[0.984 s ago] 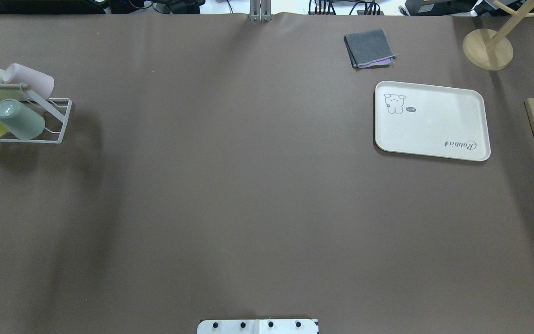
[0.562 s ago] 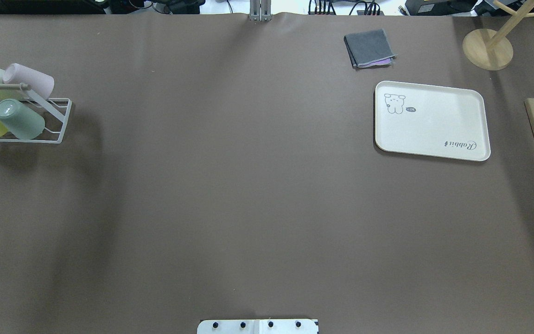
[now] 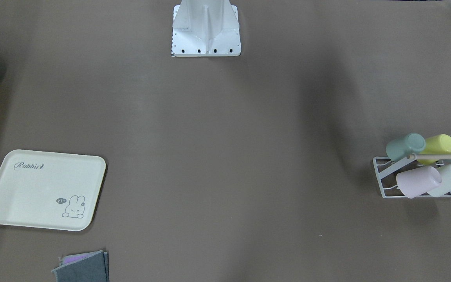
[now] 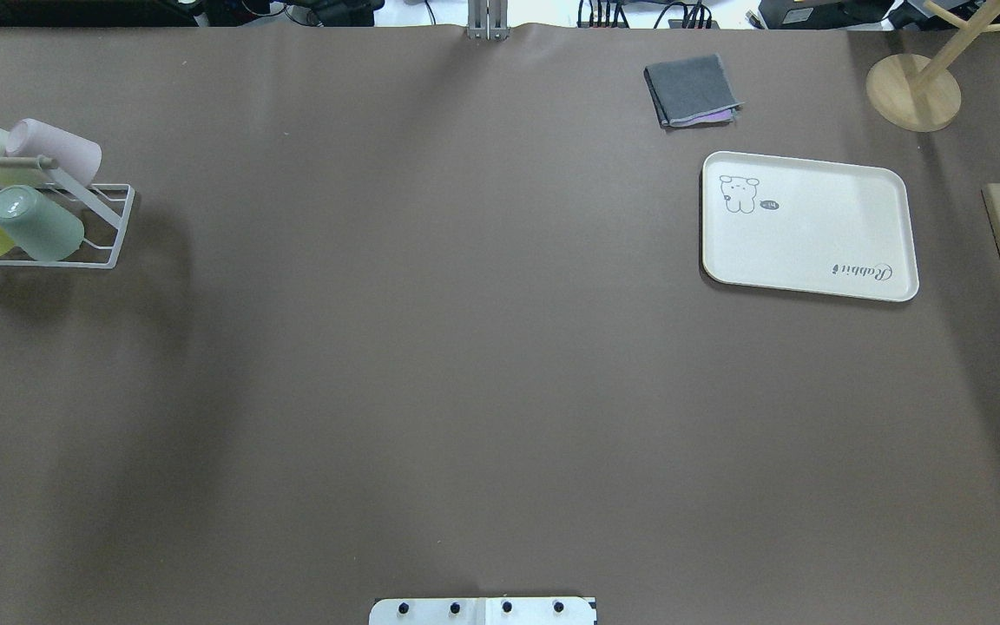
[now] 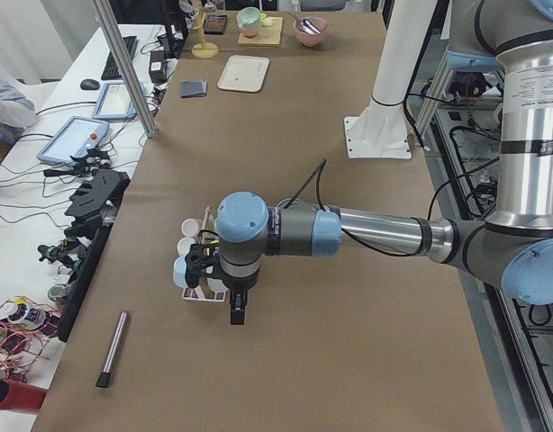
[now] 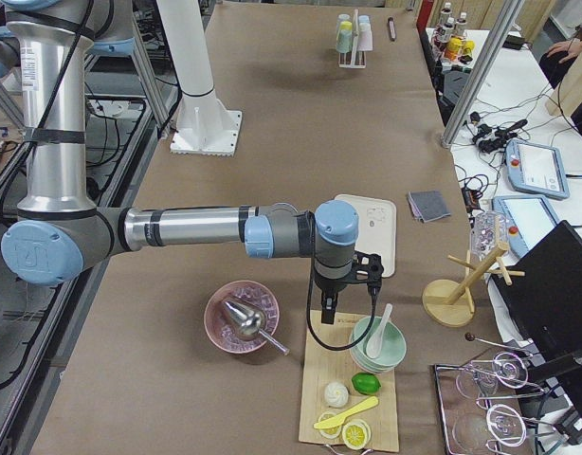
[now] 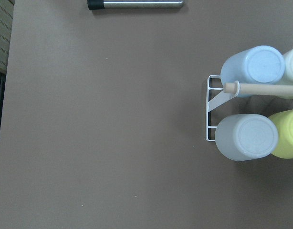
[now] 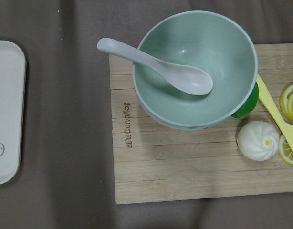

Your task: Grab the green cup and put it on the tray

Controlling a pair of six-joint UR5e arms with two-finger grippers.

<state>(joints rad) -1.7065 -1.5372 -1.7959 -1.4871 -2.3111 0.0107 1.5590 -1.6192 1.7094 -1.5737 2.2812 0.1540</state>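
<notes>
Far left overhead, the green cup (image 4: 38, 224) is lying in the rack (image 4: 83, 195), well apart from the tray (image 4: 821, 227); whether left gripper (image 5: 236, 311) or right gripper (image 6: 326, 309) is clenching, I cannot tell.

The table (image 4: 465, 365) has a matt brown cover, smooth and paper-like. At the right of the overhead view, the tray (image 4: 812, 227) is smooth cream plastic with a faint sheen, and the folded cloth (image 4: 691, 87) above it is grey and soft-woven. At the left, the green cup (image 4: 36, 223) is matt plastic on a white-coated wire rack (image 4: 88, 201) with a bare wooden dowel (image 7: 266, 88); the board (image 8: 184, 167) shows wood grain under a glossy bowl (image 8: 223, 47) and spoon (image 8: 175, 74).
</notes>
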